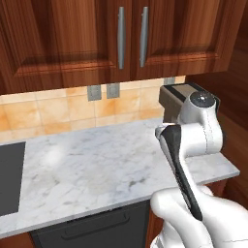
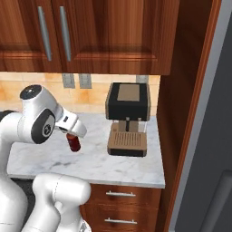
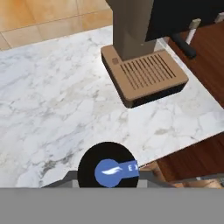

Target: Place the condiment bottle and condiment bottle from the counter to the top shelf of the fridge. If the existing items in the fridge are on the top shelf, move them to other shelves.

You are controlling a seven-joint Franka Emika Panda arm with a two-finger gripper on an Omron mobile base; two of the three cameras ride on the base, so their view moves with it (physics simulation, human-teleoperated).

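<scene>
One condiment bottle [image 2: 74, 144], the slim dark red one, was in the robot's grip. The jaws stood narrow, closed on its upper part, as the right base view showed. From the hand camera the same bottle [image 3: 108, 168] appeared as a dark round top with a blue mark, right at the jaws. It was over the marbled surface [image 2: 97, 161], toward the front left part of it. Whether its foot touched the stone or hung just above it could not be told.

Near it to the right, well apart, stood a brown and black coffee machine [image 2: 128, 118] on the same surface. Further right, past a wooden side panel, rose the grey fridge [image 2: 217, 136].

By my judgement, the task was at an early stage. The first bottle was grasped but had not been carried to the fridge. The place of the second bottle could not be told, nor the state of the top shelf and the existing items. Carrying, placing, any clearing of the shelf, and the whole second fetch appeared to remain.
</scene>
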